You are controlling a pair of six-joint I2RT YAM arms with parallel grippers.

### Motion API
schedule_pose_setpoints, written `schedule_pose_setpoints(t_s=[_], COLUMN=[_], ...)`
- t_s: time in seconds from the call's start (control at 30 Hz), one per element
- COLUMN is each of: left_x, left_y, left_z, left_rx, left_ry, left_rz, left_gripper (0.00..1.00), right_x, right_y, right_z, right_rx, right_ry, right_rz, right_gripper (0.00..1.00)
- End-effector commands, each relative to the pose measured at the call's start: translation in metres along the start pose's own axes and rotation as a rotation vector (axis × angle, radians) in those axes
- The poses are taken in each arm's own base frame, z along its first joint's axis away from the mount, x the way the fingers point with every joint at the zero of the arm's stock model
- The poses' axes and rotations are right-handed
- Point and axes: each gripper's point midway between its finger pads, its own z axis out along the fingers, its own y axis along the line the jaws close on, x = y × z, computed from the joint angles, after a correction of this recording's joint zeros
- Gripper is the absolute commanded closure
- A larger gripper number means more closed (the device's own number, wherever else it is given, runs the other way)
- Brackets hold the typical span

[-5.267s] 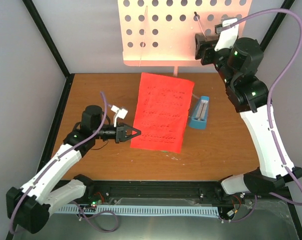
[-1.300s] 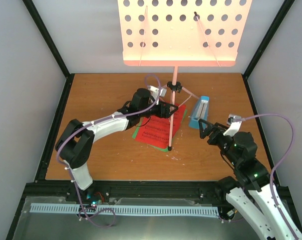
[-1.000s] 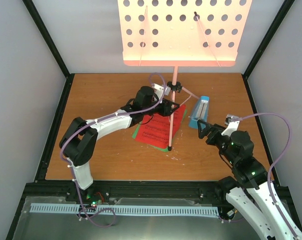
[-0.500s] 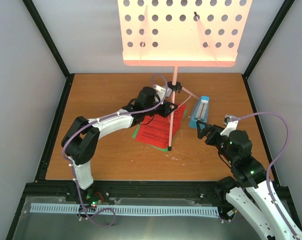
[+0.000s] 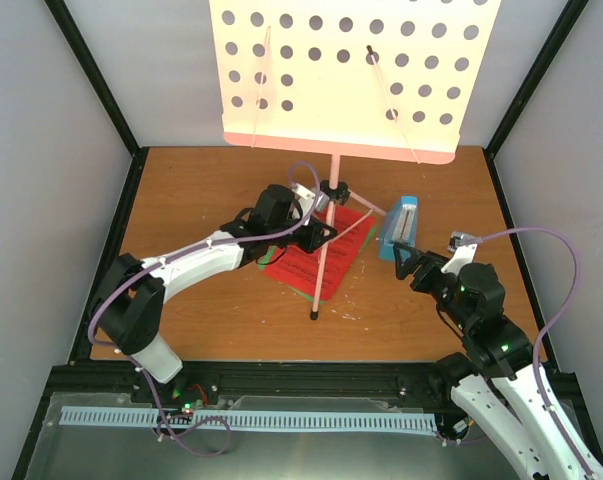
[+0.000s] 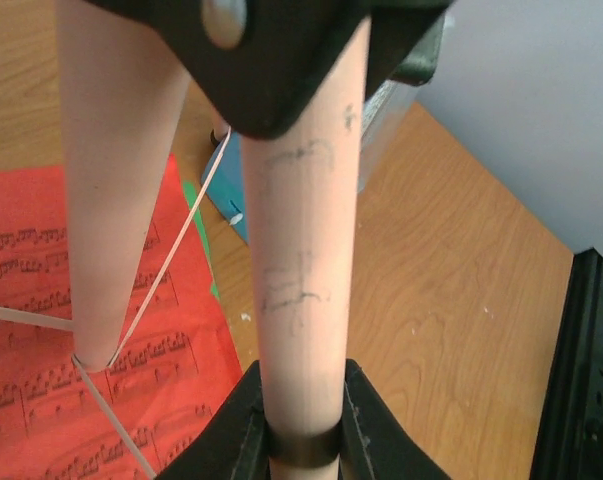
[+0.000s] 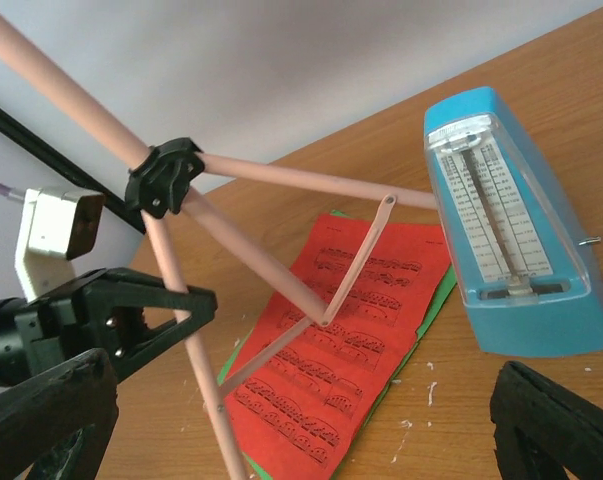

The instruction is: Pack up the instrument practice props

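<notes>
a: which step are you on?

b: the stand first, i judge. my left end effector (image 5: 319, 232) is pinched tight on one leg (image 6: 299, 260) of the pink music stand (image 5: 351, 70), just below the black hub where the legs meet. that leg's foot lies at 6 o'clock from the hub. the perforated panel sits askew, and i cannot tell whether every foot touches the desk (image 5: 181, 190).

a: and the other props?

b: the red sheet (image 5: 303, 265) lies flat near the middle of the desk, under the legs, with the green sheet (image 7: 436, 292) peeking out beneath it. the blue metronome (image 5: 401, 226) stands at 2 o'clock from the sheets. another leg reaches right up to it; touching or not, i cannot tell. nothing looks packed yet.

a: your right side?

b: my right end effector (image 5: 405, 262) is spread wide and empty, with the metronome near it at 12 o'clock.

a: what does the next move call for?

b: a firm hold on the leg while the stand comes clear of the pages. the top-heavy panel may swing, and that other leg could knock the metronome. the right one could then close on the metronome's narrow sides.
</notes>
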Motion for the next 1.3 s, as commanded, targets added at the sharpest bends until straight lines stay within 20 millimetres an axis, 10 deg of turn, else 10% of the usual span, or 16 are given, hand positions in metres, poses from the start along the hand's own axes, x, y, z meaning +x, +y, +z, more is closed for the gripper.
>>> schedule_pose_setpoints(t_s=[0.0, 0.2, 0.4, 0.53, 0.8, 1.07, 1.27], left_x=[0.015, 0.032, 0.017, 0.004, -0.020, -0.047, -0.018], left_y=[-0.025, -0.022, -0.029, -0.028, -0.026, 0.033, 0.096], left_z=[-0.022, -0.029, -0.039, -0.060, -0.129, -0.205, -0.214], left_rx=[0.082, 0.068, 0.067, 0.001, -0.033, -0.146, -0.456], left_ry=[0.064, 0.093, 0.047, -0.008, -0.110, -0.251, -0.282], left_rz=[0.091, 0.075, 0.087, 0.099, 0.101, 0.013, 0.041], left_gripper=[1.00, 0.97, 0.25, 0.03, 0.01, 0.01, 0.01], right_x=[0.003, 0.006, 0.006, 0.005, 0.003, 0.001, 0.000], right_y=[-0.004, -0.003, 0.015, 0.030, 0.077, 0.102, 0.105], right_z=[0.000, 0.003, 0.006, 0.010, 0.036, 0.078, 0.112], right_rx=[0.007, -0.006, -0.090, -0.155, -0.365, -0.447, -0.414], right_ry=[0.004, 0.010, 0.034, 0.057, 0.127, 0.209, 0.255], right_rz=[0.010, 0.013, -0.001, -0.024, 0.003, 0.090, 0.112], right_gripper=[0.00, 0.00, 0.00, 0.00, 0.01, 0.11, 0.23])
